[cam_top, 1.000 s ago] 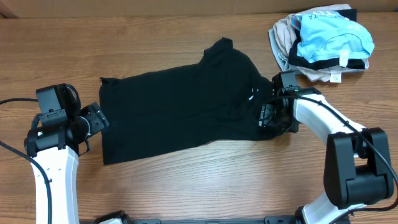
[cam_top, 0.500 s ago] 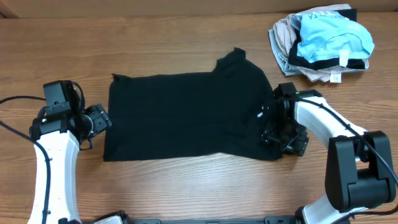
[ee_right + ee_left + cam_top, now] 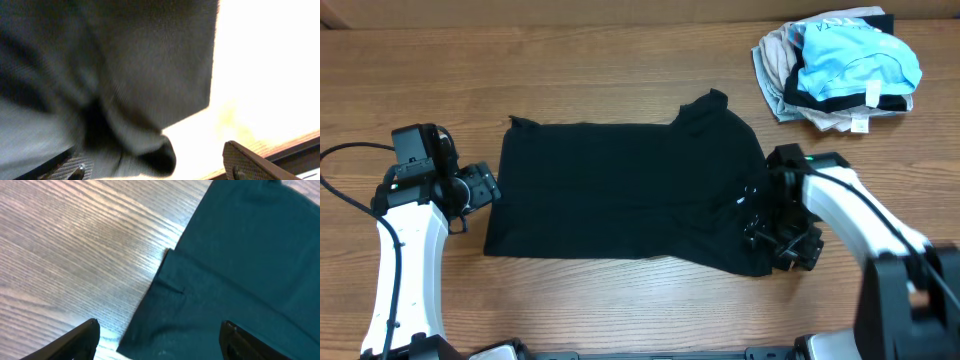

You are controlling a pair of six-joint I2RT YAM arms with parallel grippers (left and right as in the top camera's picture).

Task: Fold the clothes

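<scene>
The clothes [image 3: 620,190], a limp black garment, lie spread flat across the middle of the table, with a small bump at the far right corner. My left gripper [image 3: 488,188] is open at the garment's left edge. In the left wrist view the cloth's corner [image 3: 240,260] lies under and between the wide jaws of the left gripper [image 3: 159,342]. My right gripper [image 3: 772,238] sits on the garment's near right corner. In the right wrist view a bunched fold of the clothes [image 3: 125,65] rests against the left finger [image 3: 70,170]; the right gripper [image 3: 160,167] is open, its jaws wide apart.
A pile of other garments sits at the far right corner: a light blue one with black trim [image 3: 860,60] on top of a beige one [image 3: 775,60]. Bare wooden table [image 3: 620,50] surrounds the black garment.
The black garment has slid right and toward the front, flattening out. My right gripper moved toward the front edge and its jaws widened. My left gripper shifted slightly right.
</scene>
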